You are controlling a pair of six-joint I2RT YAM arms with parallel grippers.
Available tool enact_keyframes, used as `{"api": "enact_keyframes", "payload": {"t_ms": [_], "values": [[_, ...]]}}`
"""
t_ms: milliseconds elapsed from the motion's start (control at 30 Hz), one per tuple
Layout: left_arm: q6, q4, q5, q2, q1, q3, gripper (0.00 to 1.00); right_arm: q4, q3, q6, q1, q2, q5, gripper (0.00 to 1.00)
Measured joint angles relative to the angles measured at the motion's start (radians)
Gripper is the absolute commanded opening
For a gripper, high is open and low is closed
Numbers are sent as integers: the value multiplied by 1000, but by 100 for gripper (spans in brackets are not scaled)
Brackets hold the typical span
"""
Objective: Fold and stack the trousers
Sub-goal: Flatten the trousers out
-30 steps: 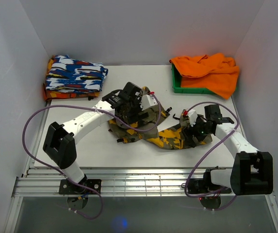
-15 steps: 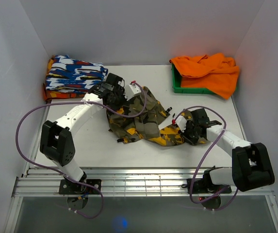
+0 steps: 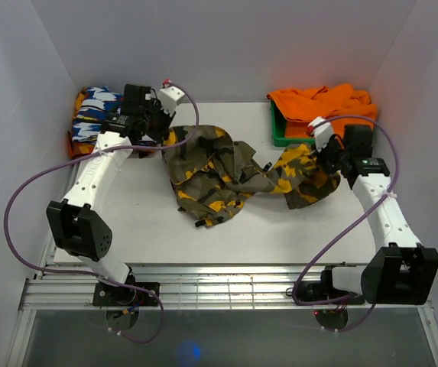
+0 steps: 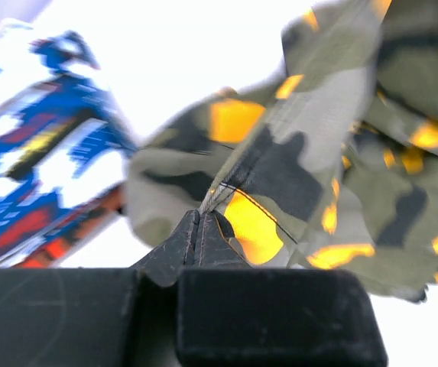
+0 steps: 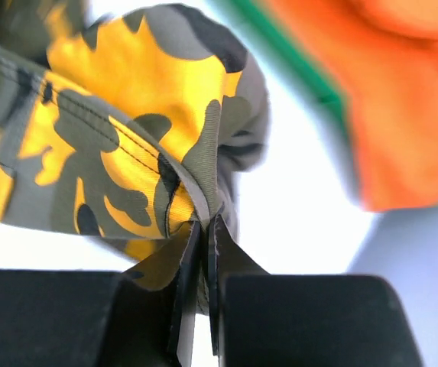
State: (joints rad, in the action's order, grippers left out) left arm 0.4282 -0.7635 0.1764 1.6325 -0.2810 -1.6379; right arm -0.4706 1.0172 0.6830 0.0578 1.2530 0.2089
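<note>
At centre: trousers (image 3: 219, 168) | left gripper (image 4: 197, 218), right gripper (image 5: 206, 225) clamped on them | nearby: patterned garment (image 3: 92, 107), orange cloth (image 3: 326, 103) (far corners)

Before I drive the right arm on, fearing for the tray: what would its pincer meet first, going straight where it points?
The trousers: the right pincer is shut on a fold at its tips. Past that, bare table, it seems. The tray lies right of that line, though depth is unclear.
</note>
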Motion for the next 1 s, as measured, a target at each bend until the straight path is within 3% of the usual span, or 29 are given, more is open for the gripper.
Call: {"api": "enact_keyframes", "payload": {"t_ms": [300, 533, 833, 1000], "values": [[-170, 95, 3, -68, 58, -110, 0, -37, 323, -89, -227, -22, 85, 8], [-216, 112, -21, -143, 58, -138, 0, -70, 445, -161, -292, -26, 113, 8], [-227, 131, -93, -87, 64, -392, 0, -79, 748, -299, -304, 116, 164, 8], [-227, 169, -119, -137, 64, -352, 0, -59, 801, -334, -304, 142, 153, 8]]}}
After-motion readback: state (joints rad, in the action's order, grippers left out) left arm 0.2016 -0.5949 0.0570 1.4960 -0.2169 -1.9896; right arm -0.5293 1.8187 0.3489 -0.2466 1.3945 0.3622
